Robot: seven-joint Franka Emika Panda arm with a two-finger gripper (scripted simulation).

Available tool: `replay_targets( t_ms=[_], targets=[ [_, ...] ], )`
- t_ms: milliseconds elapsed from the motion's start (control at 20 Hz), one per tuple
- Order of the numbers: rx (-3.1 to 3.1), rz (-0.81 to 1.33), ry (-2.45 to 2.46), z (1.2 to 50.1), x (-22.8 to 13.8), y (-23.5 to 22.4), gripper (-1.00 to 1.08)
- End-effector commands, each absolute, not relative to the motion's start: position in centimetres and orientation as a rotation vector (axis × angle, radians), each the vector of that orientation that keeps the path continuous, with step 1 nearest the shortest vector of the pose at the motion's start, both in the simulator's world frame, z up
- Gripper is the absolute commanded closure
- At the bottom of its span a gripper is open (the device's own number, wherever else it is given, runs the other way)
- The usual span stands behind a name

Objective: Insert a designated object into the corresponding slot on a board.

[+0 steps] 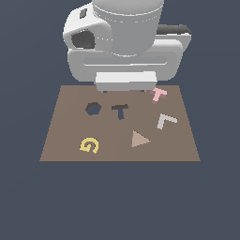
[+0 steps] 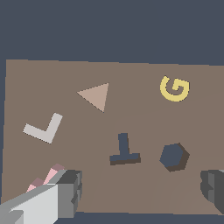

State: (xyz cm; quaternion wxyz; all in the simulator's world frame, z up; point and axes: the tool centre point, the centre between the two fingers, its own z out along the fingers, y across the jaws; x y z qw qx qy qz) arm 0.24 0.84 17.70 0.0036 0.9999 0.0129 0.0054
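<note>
The pale-pink T-shaped block [image 1: 158, 94] lies flat near the board's far edge, on the exterior view's right. In the wrist view it [image 2: 49, 176] is partly hidden behind one finger [image 2: 65, 192]. The dark T-shaped slot [image 1: 120, 110] is cut near the middle of the brown board [image 1: 117, 150]; it also shows in the wrist view [image 2: 124, 153]. My gripper [image 1: 125, 89] hangs over the board's far edge, behind the slot. In the wrist view it [image 2: 140, 192] is wide open and empty, the other finger [image 2: 213, 190] being far off to the side.
A dark hexagonal cutout [image 1: 93, 108] [image 2: 173, 156] sits beside the T slot. A grey-white L [image 1: 165, 120] [image 2: 43, 130], a tan triangle [image 1: 138, 139] [image 2: 96, 95] and a yellow G [image 1: 89, 145] [image 2: 174, 89] lie on the board. The arm's body looms behind.
</note>
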Motion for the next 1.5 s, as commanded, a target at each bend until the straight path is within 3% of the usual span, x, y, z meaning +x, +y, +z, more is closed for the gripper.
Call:
replay_targets(
  t_ms=[0, 700, 1450],
  targets=[
    [3.134, 0.017, 0.04, 17.7, 0.2, 0.8, -0.92],
    [3.134, 0.014, -0.103, 15.2, -2.1, 3.0, -0.92],
    [3.101, 0.004, -0.488, 8.4, -7.1, 10.0, -0.92]
  ],
)
